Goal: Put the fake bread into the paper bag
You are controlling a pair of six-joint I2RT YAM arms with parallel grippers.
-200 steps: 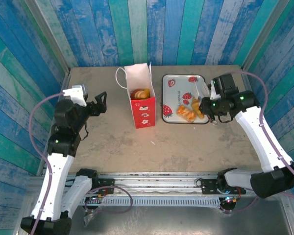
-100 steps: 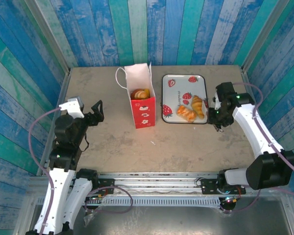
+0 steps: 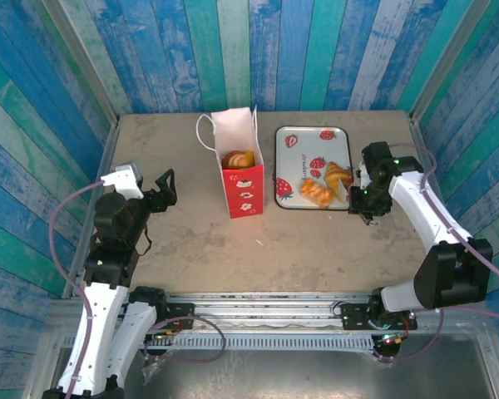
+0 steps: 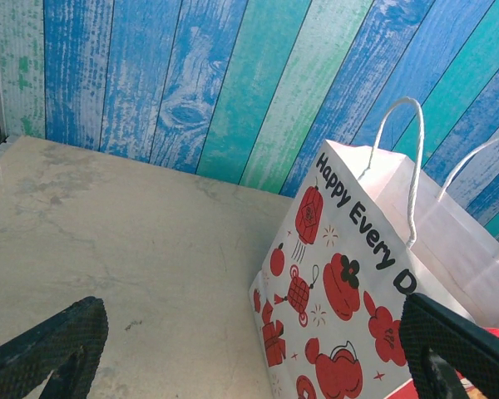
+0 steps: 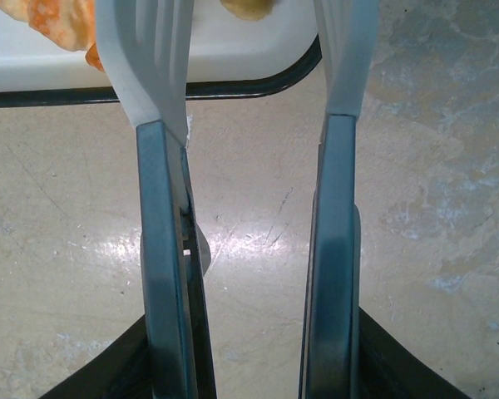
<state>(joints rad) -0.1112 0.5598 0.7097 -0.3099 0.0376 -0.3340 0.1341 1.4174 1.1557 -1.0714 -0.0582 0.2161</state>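
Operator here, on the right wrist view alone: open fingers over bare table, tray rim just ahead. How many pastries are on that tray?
Observer: Two, by the top view. A croissant and an orange pastry lie in the near right part of the tray, close to the right gripper.
Operator: And where is the bag from there?
Observer: The paper bag stands upright just left of the tray, with its mouth open and golden bread already inside.
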